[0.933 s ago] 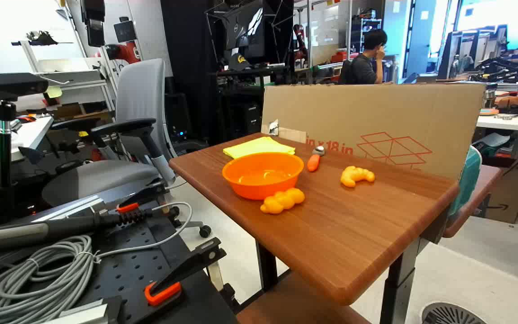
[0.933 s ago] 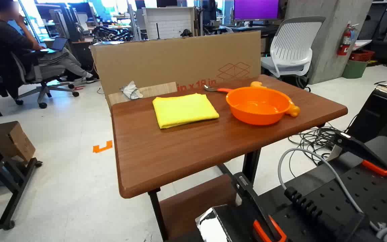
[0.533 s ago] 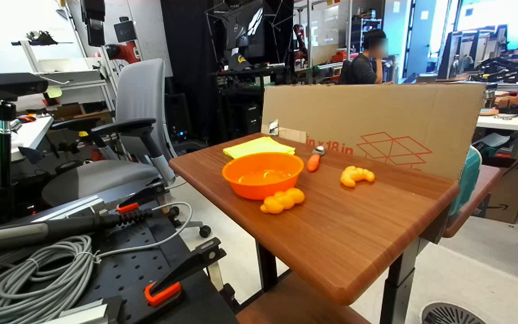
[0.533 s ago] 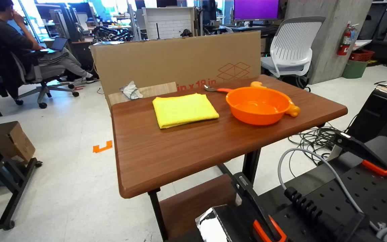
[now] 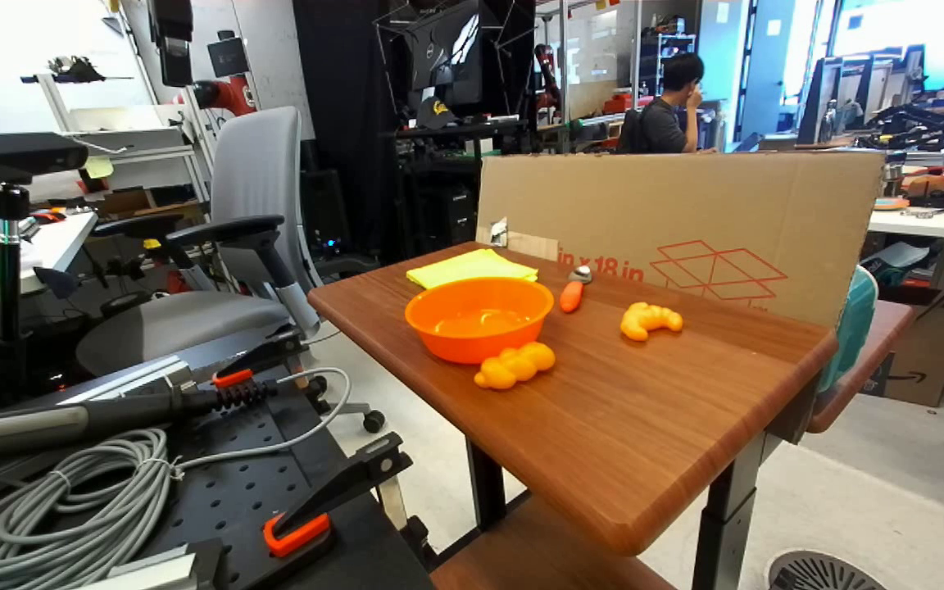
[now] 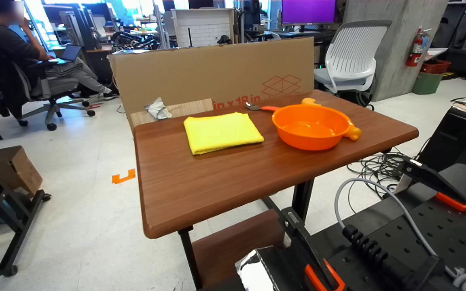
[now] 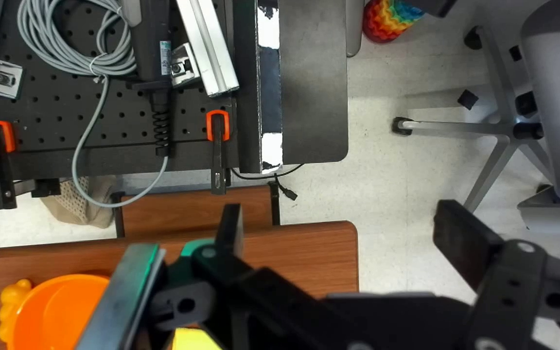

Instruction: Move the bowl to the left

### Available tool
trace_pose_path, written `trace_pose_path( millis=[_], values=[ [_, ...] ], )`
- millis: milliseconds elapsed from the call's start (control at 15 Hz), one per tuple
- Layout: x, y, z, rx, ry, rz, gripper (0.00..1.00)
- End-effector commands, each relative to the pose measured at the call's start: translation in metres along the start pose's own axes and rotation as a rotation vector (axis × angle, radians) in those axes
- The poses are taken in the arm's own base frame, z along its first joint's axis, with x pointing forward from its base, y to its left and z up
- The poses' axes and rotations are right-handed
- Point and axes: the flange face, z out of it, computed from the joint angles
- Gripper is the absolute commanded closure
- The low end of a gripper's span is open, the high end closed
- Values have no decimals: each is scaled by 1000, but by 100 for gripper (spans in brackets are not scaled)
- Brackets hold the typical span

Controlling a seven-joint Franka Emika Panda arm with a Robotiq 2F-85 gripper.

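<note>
The bright orange bowl [image 5: 478,328] rests upright on the brown table [image 5: 652,442], and it also shows in an exterior view [image 6: 312,129]. In the wrist view the bowl [image 7: 54,311] is at the lower left, partly cut off and partly covered by a gripper part. My gripper [image 7: 341,221] is open and empty, with its fingers wide apart. It is over the table's corner and the floor, well apart from the bowl. Part of the gripper shows in one of the exterior views.
A lumpy orange piece [image 5: 515,366] lies against or close beside the bowl. Another orange piece [image 5: 651,320] and an orange-handled spoon [image 5: 574,292] lie farther back. A folded yellow cloth [image 6: 223,133] lies beside the bowl. A cardboard sheet [image 6: 217,72] stands along the table's edge.
</note>
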Motion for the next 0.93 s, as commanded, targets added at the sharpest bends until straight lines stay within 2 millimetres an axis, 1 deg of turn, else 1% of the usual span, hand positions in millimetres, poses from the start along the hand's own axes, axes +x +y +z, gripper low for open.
trace_pose_path(
  millis=[0, 267, 533, 867],
  values=[
    [9, 6, 9, 0, 35, -2, 0],
    [23, 22, 22, 1, 101, 9, 0],
    [46, 58, 39, -6, 105, 41, 0],
    [75, 121, 52, -9, 88, 105, 0]
  ],
)
